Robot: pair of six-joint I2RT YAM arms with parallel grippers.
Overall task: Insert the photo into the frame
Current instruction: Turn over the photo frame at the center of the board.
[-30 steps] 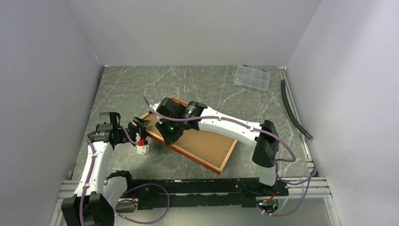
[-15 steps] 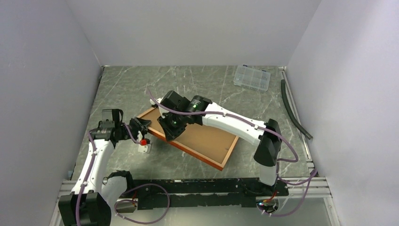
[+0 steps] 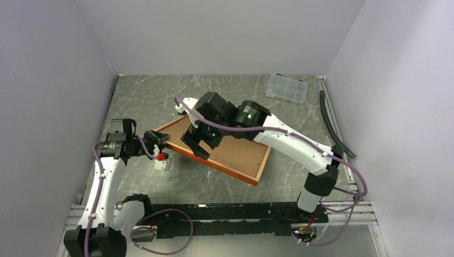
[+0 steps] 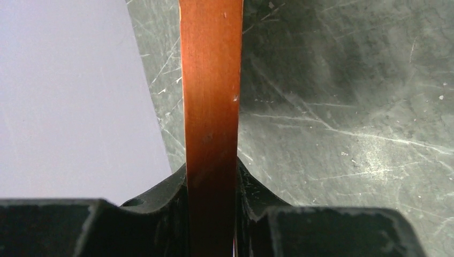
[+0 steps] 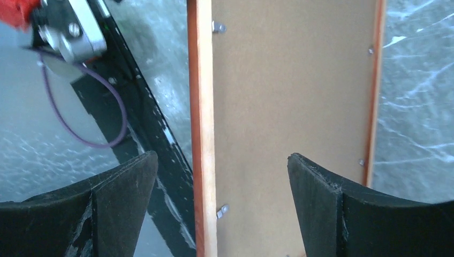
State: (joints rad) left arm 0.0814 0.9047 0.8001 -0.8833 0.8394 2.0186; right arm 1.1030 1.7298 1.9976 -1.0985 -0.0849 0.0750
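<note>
Frame (image 3: pixel 238 154): held back side up across the middle of the overhead view, slanting from upper left to lower right; tan-brown back, thin reddish-orange border.
Frame's left end: is held well up off the worktop (image 3: pixel 139 101), with a shadow under its lower edge; the lower-right corner is up in the air too.
Left tool (image 3: pixel 160 144): at centre left of the overhead view, clamped on the frame's left corner.
Left wrist view: the frame (image 4: pixel 211 96) shows edge-on, running straight up the middle, pinched between the two black fingers (image 4: pixel 155 225) at the bottom and touching both.
Right tool (image 3: pixel 199 141): hangs over the frame's upper-left part, just right of the left tool; jaws spread wide, gripping nothing.
Right wrist view: the frame's long border runs top to bottom between the fingers (image 5: pixel 120 193), nearer the lower-left one; the other is over the brown back. I cannot tell whether the tips touch it.
Clips (image 5: pixel 217 26): small metal ones along the border's inner side.
Compartment box (image 3: pixel 287 88): clear plastic, upper right, well apart from the frame.
Dark strip (image 3: pixel 334 126): lies along the worktop's right side.
</note>
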